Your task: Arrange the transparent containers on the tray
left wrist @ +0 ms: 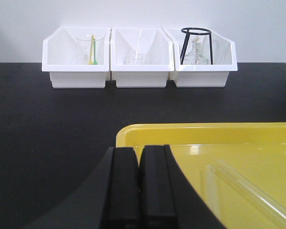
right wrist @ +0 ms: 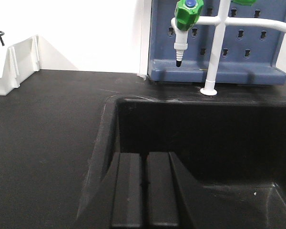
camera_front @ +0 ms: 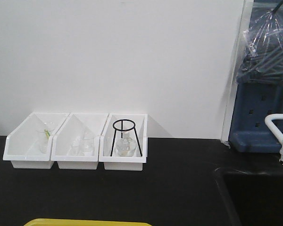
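The yellow tray (left wrist: 205, 136) lies on the black bench, its far edge also showing in the front view as tray (camera_front: 85, 222). A slim clear tube (left wrist: 248, 188) lies inside it at the right. My left gripper (left wrist: 138, 157) hovers over the tray's left corner, shut and holding nothing. More clear glass vessels stand in the white bins: a beaker (left wrist: 89, 47) with a yellow-green stick, small glassware (left wrist: 136, 56), and a flask (left wrist: 196, 52) under a black tripod ring. My right gripper (right wrist: 144, 160) is shut and holds nothing, above the sink's left edge.
Three white angled bins (camera_front: 75, 153) stand in a row against the white wall. A recessed black sink (right wrist: 205, 143) is on the right, with a white tap and green nozzle (right wrist: 187, 14) and a blue pegboard rack (right wrist: 214, 40) behind it.
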Robot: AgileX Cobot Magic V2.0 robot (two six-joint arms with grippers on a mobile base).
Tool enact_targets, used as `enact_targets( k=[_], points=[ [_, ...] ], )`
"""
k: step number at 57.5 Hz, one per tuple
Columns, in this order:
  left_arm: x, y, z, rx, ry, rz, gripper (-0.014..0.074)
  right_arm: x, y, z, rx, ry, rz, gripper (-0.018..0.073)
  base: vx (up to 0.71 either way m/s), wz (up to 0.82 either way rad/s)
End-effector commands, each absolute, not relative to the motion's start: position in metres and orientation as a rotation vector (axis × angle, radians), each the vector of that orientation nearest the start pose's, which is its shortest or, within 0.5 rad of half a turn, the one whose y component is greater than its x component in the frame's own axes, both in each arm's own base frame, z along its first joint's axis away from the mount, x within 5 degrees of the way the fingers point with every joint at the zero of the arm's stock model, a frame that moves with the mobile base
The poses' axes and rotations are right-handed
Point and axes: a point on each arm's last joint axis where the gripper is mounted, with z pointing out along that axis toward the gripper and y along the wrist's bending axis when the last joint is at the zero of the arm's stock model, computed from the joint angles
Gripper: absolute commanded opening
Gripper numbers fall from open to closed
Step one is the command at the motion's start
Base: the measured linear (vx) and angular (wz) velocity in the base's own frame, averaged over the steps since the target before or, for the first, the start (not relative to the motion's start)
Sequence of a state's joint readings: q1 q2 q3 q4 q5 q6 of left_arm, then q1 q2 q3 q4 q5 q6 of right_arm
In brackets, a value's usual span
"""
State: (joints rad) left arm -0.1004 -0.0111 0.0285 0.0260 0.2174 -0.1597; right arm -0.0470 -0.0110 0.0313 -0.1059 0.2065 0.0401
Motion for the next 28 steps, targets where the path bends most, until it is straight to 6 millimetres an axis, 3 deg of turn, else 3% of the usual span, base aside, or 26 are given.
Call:
enact_targets(
  k=[1,28],
  points=[
    [0.0563,-0.0053,0.1836,-0.038,1.649,-0.181,0.0024,0.0566,-0.0041,0.1892,-0.006,1.636,-0.102,-0.0011,0.0,0.0],
    [0.0563,-0.0053,0.1836,-0.038,1.649,-0.181,0.0024,0.0566,-0.0041,0.1892,-0.006,1.636,-0.102,-0.0011,0.0,0.0]
  ],
)
